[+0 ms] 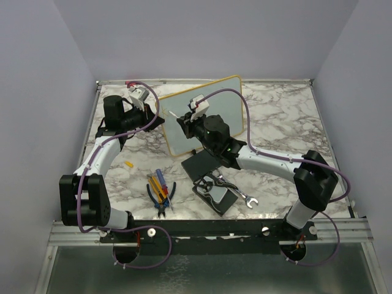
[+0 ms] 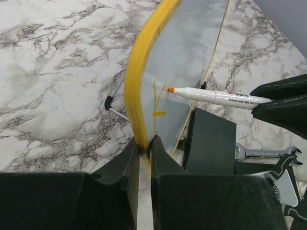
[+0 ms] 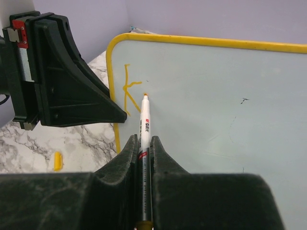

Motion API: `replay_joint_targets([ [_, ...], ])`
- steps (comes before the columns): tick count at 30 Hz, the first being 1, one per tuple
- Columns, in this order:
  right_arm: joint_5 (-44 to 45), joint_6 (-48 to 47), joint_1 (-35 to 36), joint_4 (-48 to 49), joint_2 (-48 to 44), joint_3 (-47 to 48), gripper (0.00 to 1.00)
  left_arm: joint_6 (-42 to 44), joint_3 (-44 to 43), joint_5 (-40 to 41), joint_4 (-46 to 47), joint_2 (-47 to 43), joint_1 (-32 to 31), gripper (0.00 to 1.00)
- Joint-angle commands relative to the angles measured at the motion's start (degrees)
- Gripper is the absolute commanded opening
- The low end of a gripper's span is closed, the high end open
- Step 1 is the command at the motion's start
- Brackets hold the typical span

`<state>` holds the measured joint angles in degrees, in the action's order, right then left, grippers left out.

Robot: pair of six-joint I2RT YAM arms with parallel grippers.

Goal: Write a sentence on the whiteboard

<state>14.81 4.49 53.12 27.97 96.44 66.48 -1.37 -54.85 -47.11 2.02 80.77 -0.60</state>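
The whiteboard (image 1: pixel 228 107) stands tilted upright at the back of the table, with glossy white face (image 3: pixel 216 96) and yellow frame (image 2: pixel 136 72). My left gripper (image 1: pixel 161 116) is shut on the frame's left edge (image 2: pixel 145 143). My right gripper (image 3: pixel 144 140) is shut on a white marker (image 3: pixel 144 120) with an orange tip. The tip of that marker (image 2: pixel 211 97) sits at the board's upper left. Of the sentence, only an orange "k" (image 3: pixel 128 91) shows beside the tip, and it also shows in the left wrist view (image 2: pixel 156 101).
A black pad (image 1: pixel 199 165) lies in front of the board. Pliers and screwdrivers (image 1: pixel 160 191) lie near the front left. A wrench (image 1: pixel 246 199) and a black clamp-like tool (image 1: pixel 218 195) lie near the front middle. A small yellow cap (image 1: pixel 128 164) rests at the left.
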Motion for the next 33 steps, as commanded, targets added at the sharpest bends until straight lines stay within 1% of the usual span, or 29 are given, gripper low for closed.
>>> replay_joint_targets([
  [1,3.76,0.25,-0.26,-0.62,-0.23,-0.67,0.01,2.86,0.45,1.06,-4.39,0.67,-1.51,0.0],
  [8,5.2,0.0,-0.3,-0.34,-0.71,-0.99,0.01,2.86,0.53,1.06,-4.39,0.6,-1.51,0.0],
  [33,5.75,-1.13,-0.39,1.29,-0.99,0.54,0.01,2.86,0.53,1.0,-4.39,0.61,-1.51,0.0],
])
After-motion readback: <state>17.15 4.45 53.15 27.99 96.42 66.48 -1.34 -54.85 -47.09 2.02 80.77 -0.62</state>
